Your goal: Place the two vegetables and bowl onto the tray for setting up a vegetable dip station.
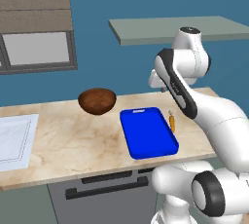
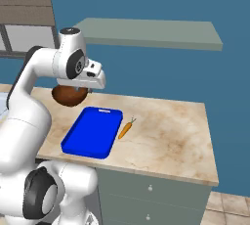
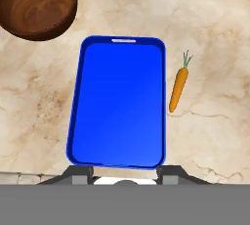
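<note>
While jaws hover above, tray lies beneath, carrot beside.

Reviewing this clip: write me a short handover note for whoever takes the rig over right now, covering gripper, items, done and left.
Gripper: raised above the tray, holding nothing; fingertips apart, though whether fully open is unclear.
Tray: on the counter, nothing in it.
Carrot: on the counter beside the tray's long edge, apart from it.
Bowl: on the counter past the tray's handle-end corner, upright, nothing in it.
Green vegetable: not located.
Done: nothing placed. Left: carrot, green vegetable and bowl onto the tray.
</note>
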